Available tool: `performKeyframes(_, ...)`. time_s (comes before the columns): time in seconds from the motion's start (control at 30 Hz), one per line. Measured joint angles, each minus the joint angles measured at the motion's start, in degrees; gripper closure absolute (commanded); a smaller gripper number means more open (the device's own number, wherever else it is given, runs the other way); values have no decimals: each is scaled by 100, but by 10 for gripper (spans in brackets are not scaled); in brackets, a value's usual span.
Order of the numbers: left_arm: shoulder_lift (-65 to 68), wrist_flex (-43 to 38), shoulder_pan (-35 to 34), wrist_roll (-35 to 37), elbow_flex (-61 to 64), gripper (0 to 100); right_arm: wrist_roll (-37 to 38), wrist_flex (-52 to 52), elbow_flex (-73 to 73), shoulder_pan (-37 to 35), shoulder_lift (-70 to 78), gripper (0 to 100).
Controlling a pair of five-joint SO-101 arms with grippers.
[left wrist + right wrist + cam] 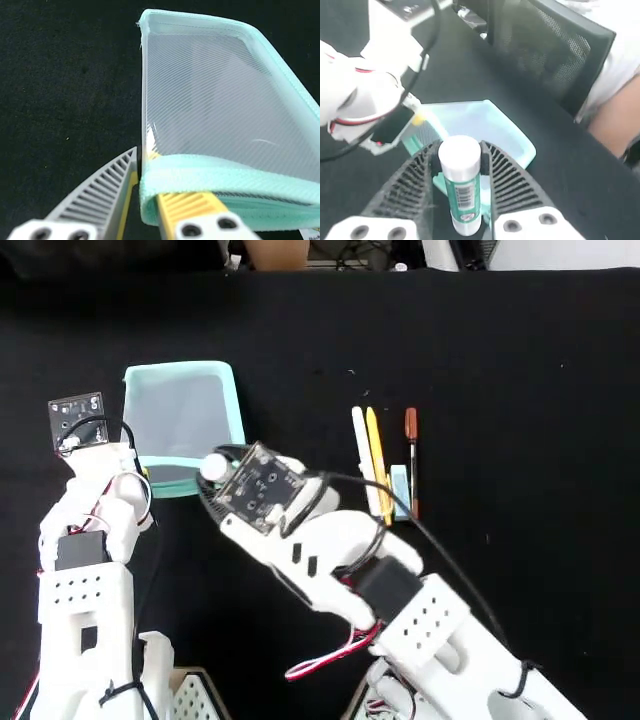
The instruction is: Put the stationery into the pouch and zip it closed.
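1. Pouch [180, 420], high view: teal mesh, on the left part of the black table [500, 360], mouth end held up and facing the arms. The left gripper [150, 478] sits at the mouth's corner. The right arm [330, 560] carries a glue stick [213, 465], white cap right at the mouth rim. Well apart to the right lie a white pen [360, 455], a yellow pen [376, 455] and a brown-handled screwdriver [411, 455] side by side, with a pale blue eraser [400, 490] between them at the near end.
2. Left wrist view: fingers pinching the pouch's mouth edge, the yellow one inside the rim and the grey one outside. The mouth gapes only slightly from here.
3. Right wrist view: the right gripper [461, 150] has its fingers clamped on the glue stick's white cap, the stick upright with its bottom end down.
4. Step in hand, as I read it, is inserting the glue stick.
   - Use the left pinch to lift the lip and anchor the pouch so it doesn't slide.
   - Line the stick up with the mouth, come in shallow and slip the bottom end under the raised lip.
   - Release only once most of the body is inside.
   - Risk: the bottom end catches the zipper band and shoves the pouch away.
5. Surface is matte black cloth, flat. Right wrist view has a dark mesh-backed chair [560, 45] beyond the table.
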Motion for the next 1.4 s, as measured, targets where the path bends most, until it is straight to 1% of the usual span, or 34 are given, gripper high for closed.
performKeyframes(0.17, 0, 1204, 0, 9, -923, 970, 0, -387, 9, 0, 0, 986)
performKeyframes(0.27, 0, 1925, 0, 44, -1556, 970, -97, -501, 9, -149, 0, 986)
performKeyframes(0.4, 0, 2602, 18, 53, -2382, 970, -149, -501, 9, -176, -229, 986)
performKeyframes(0.57, 18, 3323, 440, 53, -3279, 970, -149, -501, -79, -237, -870, 986)
performKeyframes(0.7, 18, 3437, 695, 62, -3543, 970, -149, -501, -308, -369, -1160, 986)
performKeyframes(0.87, 18, 3701, 712, 62, -3666, 970, -149, -501, -466, -378, -1213, 986)
performKeyframes(1.07, 105, 3719, 712, 202, -3675, 970, -149, -501, -413, -378, -1213, 986)
performKeyframes(1.23, 932, 3719, 712, 290, -3745, 970, -149, -501, -387, -484, -1213, 986)
performKeyframes(1.4, 1908, 3851, 721, 387, -4193, 970, -149, -501, -360, -668, -1213, 986)
